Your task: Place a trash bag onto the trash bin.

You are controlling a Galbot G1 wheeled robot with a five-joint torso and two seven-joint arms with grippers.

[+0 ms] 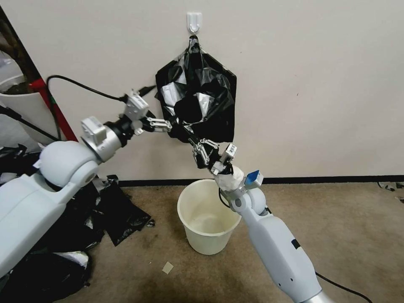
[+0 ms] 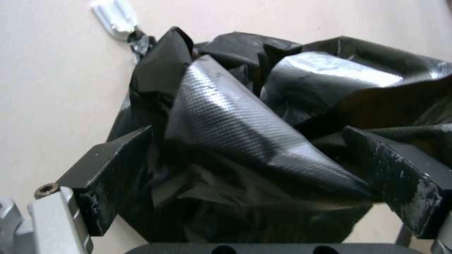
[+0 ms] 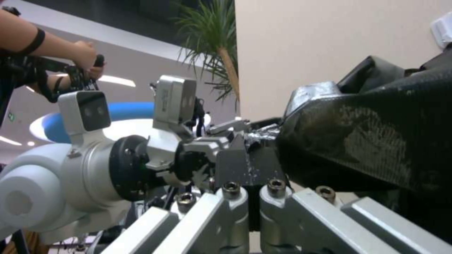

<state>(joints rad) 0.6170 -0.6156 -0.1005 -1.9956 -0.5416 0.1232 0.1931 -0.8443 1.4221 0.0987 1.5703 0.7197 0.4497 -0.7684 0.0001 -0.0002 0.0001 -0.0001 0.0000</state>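
Your bag hangs on the wall from the white hook, its knotted top caught on the hook and its crumpled, glossy body spreading out below. Directly under the bag, on the carpet, stands the bin, upright, open-mouthed and with nothing in it; bag and bin are well apart.

Your left gripper meets the bag at its lower left edge. In the left wrist view the two black fingers stand wide apart with a bulging fold of the bag filling the space between them; the plastic lies against the fingers, but they are spread, not clamped.

Your right gripper comes up from below, over the bin's rim, to the bag's bottom edge just beside the left gripper. In the right wrist view the bag lies over its linkage, and its fingers are closed on the plastic. That view also shows the left gripper pressed into the bag's side.

Left of the bin, a heap of black scraps covers the floor along the wall. A small scrap of paper lies on the carpet in front of the bin.
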